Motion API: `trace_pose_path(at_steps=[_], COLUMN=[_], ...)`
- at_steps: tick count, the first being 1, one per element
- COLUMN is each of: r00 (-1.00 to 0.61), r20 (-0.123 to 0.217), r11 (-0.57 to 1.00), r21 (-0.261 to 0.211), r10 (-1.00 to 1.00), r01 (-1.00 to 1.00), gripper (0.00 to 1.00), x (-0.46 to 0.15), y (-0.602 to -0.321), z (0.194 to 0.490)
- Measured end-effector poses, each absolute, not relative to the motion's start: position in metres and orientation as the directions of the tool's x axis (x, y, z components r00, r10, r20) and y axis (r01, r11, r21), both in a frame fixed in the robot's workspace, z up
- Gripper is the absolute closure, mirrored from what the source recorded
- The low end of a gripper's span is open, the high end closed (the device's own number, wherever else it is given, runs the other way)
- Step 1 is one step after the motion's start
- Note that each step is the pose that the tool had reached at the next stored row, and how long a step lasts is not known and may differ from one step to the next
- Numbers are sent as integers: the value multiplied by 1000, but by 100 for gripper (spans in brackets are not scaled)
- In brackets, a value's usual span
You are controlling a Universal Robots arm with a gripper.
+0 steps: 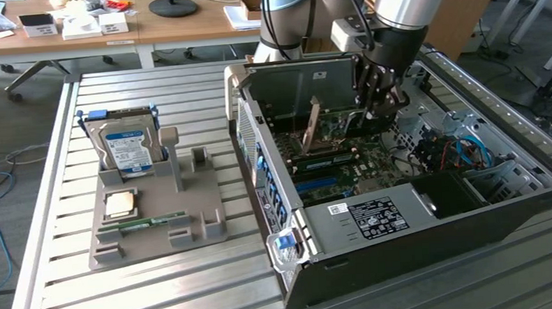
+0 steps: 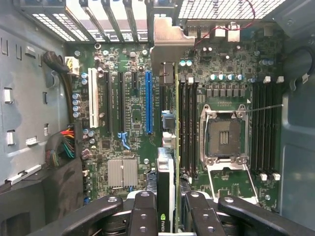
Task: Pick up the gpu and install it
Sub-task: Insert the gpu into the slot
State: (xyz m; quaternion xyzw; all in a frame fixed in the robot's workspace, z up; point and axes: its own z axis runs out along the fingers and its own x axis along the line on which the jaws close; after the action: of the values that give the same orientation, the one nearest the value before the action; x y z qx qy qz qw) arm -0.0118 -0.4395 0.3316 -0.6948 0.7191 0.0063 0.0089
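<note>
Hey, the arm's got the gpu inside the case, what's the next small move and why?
Probably ease it straight down toward the motherboard. The gripper is shut on the gpu, which stands upright, parallel to the blue slot, its bracket by the rear openings; whether it's seated is unclear.

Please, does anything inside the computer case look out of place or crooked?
Nothing looks spilled or broken. The gpu, clamped in the gripper, stands edge-on next to the long blue slot, not in it, which may be off target. The processor socket is empty, its frame open.
</note>
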Motion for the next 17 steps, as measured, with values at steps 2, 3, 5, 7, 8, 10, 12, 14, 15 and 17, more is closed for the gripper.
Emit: trace_pose_path(at_steps=[2,3,5,7,8,10,12,14,15,17], r00=[-34,-34,-34,-34,-35,-34,-34,-34,-34,-34], r20=[-22,-22,-22,-22,-22,-22,-21,-22,-22,-22], r11=[34,34,34,34,35,34,34,34,34,34], r21=[-4,-4,-4,-4,-4,-5,-5,-5,-6,-6], r10=[-999,-999,-999,-999,-999,-999,-999,-999,-999,-999], r01=[-999,-999,-999,-999,-999,-999,-999,-999,-999,-999], gripper=[73,73,73,73,73,73,73,73,73,73], x=[-12,-12,-12,-12,-13,-13,-14,-14,-14,-14], y=[-439,-439,-439,-439,-439,-439,-440,-439,-439,-439], z=[331,331,331,331,330,330,330,329,329,329])
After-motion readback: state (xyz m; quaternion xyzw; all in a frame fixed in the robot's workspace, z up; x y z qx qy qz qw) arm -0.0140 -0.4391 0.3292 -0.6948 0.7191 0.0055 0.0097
